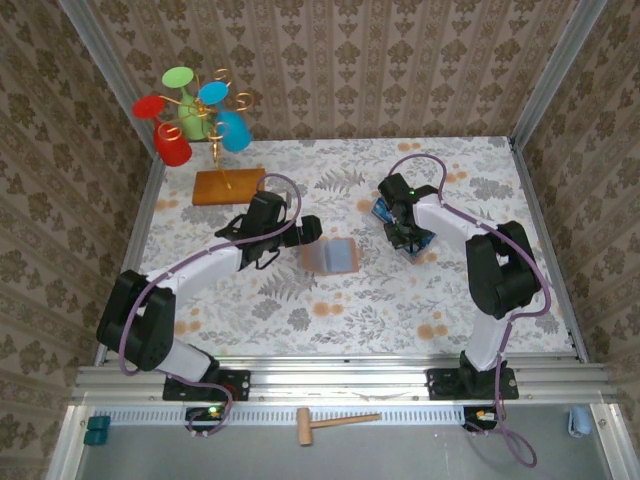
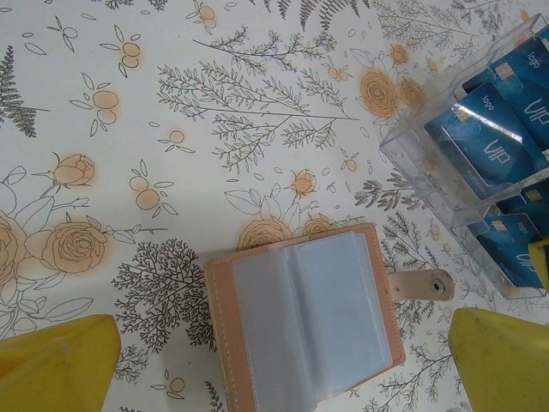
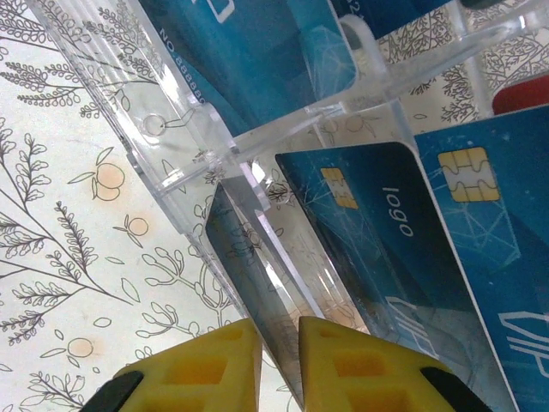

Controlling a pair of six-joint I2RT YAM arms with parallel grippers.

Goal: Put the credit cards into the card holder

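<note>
At tray (image 3: 146, 103), seen from wrist: right gripper (image 3: 280, 365) pinches credit card (image 3: 244, 275); left gripper (image 2: 279, 365) wide.

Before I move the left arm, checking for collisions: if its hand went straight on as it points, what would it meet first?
Probably the card holder, lying open straight ahead of the open left hand; depth is unclear.

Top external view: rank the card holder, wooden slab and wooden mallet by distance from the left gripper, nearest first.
1. card holder: lying open on the table, just right of the left gripper.
2. wooden slab: far-left part of the table.
3. wooden mallet: off the table, below its near edge.
</note>
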